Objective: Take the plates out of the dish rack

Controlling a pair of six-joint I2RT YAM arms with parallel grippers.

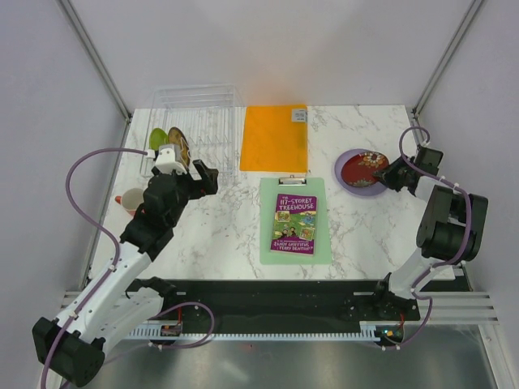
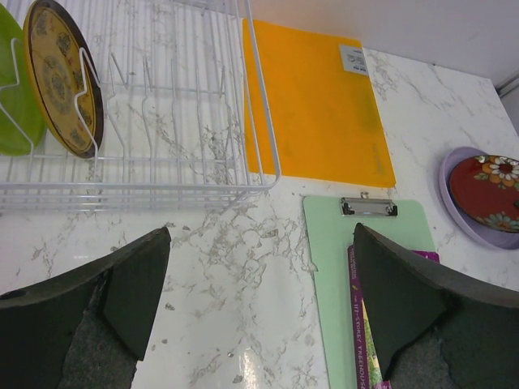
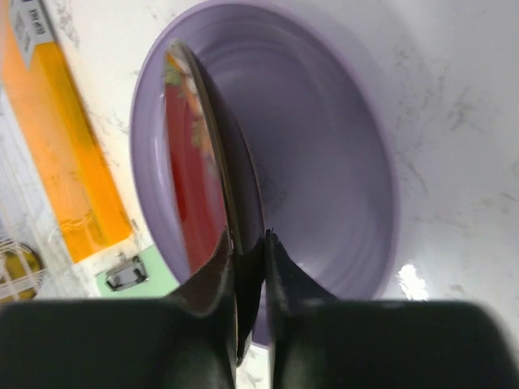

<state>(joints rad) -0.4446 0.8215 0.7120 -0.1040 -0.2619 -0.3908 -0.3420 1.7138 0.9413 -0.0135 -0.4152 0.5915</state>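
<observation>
Right wrist view: right gripper [image 3: 250, 240] pinches dark red plate [image 3: 190, 178] by its rim, tilted in lilac plate [image 3: 324, 162].
Left gripper [image 2: 261, 235]: wide, empty, near dish rack [image 2: 122, 194].
Step, likely: stacking; next, release.

Lilac plate [image 3: 324, 162], red floral plate [image 2: 491, 190]

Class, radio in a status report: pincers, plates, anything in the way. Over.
Left pincer open, facing dish rack. Right pincer shut on dark red plate, over lilac plate. Yellow plate, lime plate in rack. Nothing blocking.
</observation>
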